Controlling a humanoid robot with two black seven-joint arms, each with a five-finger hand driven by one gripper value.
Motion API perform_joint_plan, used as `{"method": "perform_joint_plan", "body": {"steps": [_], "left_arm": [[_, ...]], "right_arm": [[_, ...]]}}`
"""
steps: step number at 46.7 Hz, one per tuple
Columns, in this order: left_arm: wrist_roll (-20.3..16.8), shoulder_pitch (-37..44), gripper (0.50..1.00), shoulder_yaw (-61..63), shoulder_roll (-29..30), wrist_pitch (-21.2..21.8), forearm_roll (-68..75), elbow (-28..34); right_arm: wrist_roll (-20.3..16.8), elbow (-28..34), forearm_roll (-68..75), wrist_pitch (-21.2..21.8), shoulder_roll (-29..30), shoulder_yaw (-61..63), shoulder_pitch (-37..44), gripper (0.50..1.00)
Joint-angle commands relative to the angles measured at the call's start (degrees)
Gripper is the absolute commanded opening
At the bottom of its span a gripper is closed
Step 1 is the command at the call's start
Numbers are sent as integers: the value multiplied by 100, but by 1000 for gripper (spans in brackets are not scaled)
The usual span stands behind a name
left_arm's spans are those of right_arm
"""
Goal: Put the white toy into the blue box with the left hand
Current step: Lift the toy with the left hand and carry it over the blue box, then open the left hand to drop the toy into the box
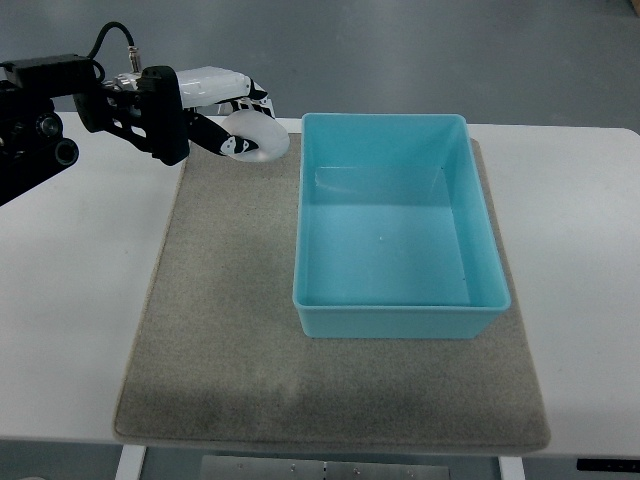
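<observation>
Left hand [232,118] sits at the far left corner of the mat, its fingers curled round the white toy [258,138], which shows as a pale rounded lump poking out past the fingertips toward the box. From where I stand the toy looks gripped rather than just touched, and it is off the mat [230,330]. Just beside it to the right is the blue box [400,310], empty, its far-left corner close to the toy but not touching. So the pick seems made; carrying the toy over the rim and letting go inside is what remains. The toy is too round and too covered to name a long axis; its free end faces the box. No right arm shows.
</observation>
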Motion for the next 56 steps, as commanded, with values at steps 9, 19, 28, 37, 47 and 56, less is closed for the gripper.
{"method": "perform_joint_plan", "body": {"steps": [9,19,28,37,47,56], "left_arm": [[14,-59,615,-9,-533,31,-15,39],[23,11,615,-9,-815,57,-15,39],[58,55,626,-9,-1061,57,-15,47],[58,116,773,8,-1175,57,-24,47],[58,222,879,8,-1219,84,-32,47],[58,231,881,8,-1219,84,-41,47]], "right_arm": [[0,0,-8,0,0,0,-1,936],[0,0,0,0,0,0,-1,936],[0,0,0,0,0,0,-1,936],[0,0,0,0,0,0,-1,936],[0,0,0,0,0,0,-1,936],[0,0,0,0,0,0,-1,936]]}}
